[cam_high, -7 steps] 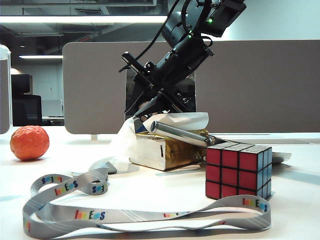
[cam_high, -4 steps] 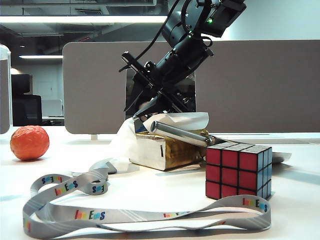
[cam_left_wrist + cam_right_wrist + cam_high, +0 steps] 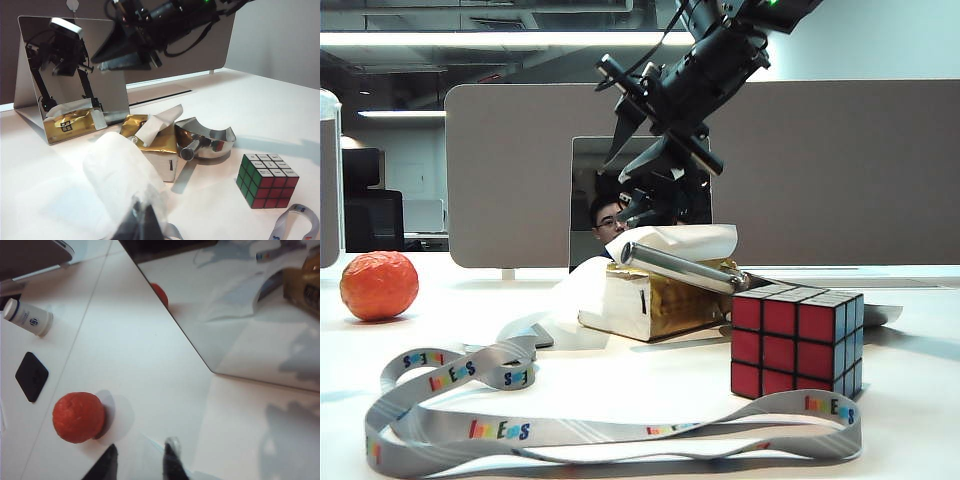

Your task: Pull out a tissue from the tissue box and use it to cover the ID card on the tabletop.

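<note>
The right gripper hangs empty with jaws apart above the tissue box; the left gripper shows at the bottom edge of the left wrist view.

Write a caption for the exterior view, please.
Right gripper open above the gold tissue box; Rubik's cube and lanyard in front.

My right arm slants down out of the upper part of the exterior view, dark links and cables leaning toward the middle, wrist tilted so my right gripper points down and to the left, well above the counter. Its two fingers stand apart with nothing between them; the right wrist view shows just their dark tips with a gap. My left gripper sits low at the edge of the left wrist view, dark and blurred, and I cannot tell how its jaws stand.
</note>
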Controlling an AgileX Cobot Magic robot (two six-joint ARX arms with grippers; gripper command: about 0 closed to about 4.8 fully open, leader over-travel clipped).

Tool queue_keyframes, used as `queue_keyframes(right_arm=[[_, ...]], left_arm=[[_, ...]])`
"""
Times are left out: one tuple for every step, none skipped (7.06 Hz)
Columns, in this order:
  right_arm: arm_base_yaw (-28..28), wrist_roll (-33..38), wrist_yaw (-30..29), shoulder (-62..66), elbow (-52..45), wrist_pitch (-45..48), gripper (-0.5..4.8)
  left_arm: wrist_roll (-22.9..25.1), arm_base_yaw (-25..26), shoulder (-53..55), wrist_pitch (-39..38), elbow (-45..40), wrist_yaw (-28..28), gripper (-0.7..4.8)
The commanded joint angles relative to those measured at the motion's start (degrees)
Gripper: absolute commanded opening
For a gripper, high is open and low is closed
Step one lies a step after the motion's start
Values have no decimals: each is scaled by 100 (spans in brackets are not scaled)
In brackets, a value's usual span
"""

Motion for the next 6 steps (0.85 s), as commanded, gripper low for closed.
queue_keyframes(right_arm=[[-131,-905,691,-573,22,-77,114],[-170,-1403,1043,-894,24,-181,112],[-275,-2247,1366,-1578,22,-356,112],[-350,-2712,1779,-2074,22,-581,111],[-413,-2712,1784,-2227,9,-664,108],[-466,-2712,1784,-2339,9,-737,103]], left_arm=[[-11,-7,4,28,17,-22,-6],[-11,-7,4,28,17,-188,-6],[-15,-7,4,26,17,-922,-6],[-17,-7,4,24,17,-1558,-6],[-15,-7,4,24,17,-1711,-6],[-17,-7,4,24,17,-1729,-6]])
